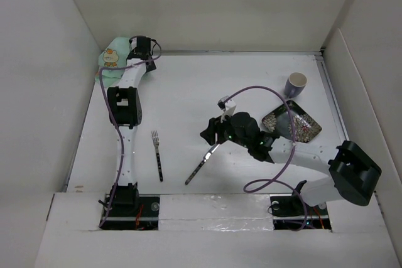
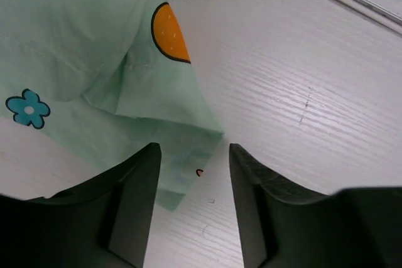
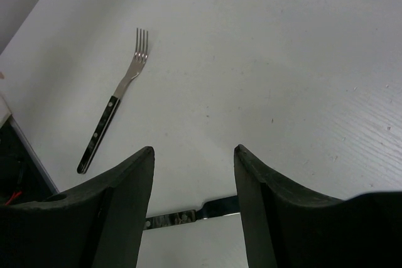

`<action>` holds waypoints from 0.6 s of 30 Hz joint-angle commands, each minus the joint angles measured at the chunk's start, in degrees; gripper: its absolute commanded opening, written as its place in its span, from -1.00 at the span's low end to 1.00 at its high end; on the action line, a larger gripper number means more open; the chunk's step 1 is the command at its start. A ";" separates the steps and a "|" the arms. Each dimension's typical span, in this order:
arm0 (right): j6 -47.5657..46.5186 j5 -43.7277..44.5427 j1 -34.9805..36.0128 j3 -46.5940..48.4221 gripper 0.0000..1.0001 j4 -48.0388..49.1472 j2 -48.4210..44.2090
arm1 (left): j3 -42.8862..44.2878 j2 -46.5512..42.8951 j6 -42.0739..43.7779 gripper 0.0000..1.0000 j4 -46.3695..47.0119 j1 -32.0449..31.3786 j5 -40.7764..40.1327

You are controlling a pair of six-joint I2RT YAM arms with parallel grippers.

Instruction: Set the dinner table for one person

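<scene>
A large white dinner table (image 1: 207,86) is being shown from above. It is being bordered by upright white panels (image 1: 207,4) and is filling most of the view, with two robot arms being anchored at its near edge.

The left arm is being stretched to the table's far left corner, where a crumpled mint-green placemat (image 1: 112,58) is lying. The left pincer (image 1: 142,47) is being held just over the placemat's edge. In the left wrist view its two dark fingers (image 2: 135,199) are being kept apart with a clear gap. A corner of the placemat (image 2: 75,42), printed with a blue flower and an orange shape, is being framed between them and is not being clamped.

The right arm is being bent inward toward the middle of the table. The right pincer (image 1: 212,133) is being held above one end of a knife (image 1: 202,166), which is lying at a slant. In the right wrist view the fingers (image 3: 125,205) are being kept wide apart, and part of the knife (image 3: 182,216) is being seen on the table below the gap, with nothing being gripped.

A fork (image 1: 157,155) with a dark handle is lying left of the knife, apart from it. A dark patterned plate (image 1: 292,122) and a cup (image 1: 295,83) are being seen near the right edge, the cup just beyond the plate.
</scene>
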 commanded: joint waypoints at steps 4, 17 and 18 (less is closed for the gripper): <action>-0.29 1.40 0.33 1.59 0.18 3.69 -2.66 | 2.53 2.20 3.82 -0.34 -5.50 0.15 3.40; -0.46 3.16 0.33 0.09 0.17 2.11 -9.44 | -0.74 2.81 5.41 -0.69 -8.50 0.15 3.30; -0.38 3.42 0.33 -0.08 0.17 2.11 -9.70 | -1.00 2.29 5.32 -0.89 -8.67 0.15 4.01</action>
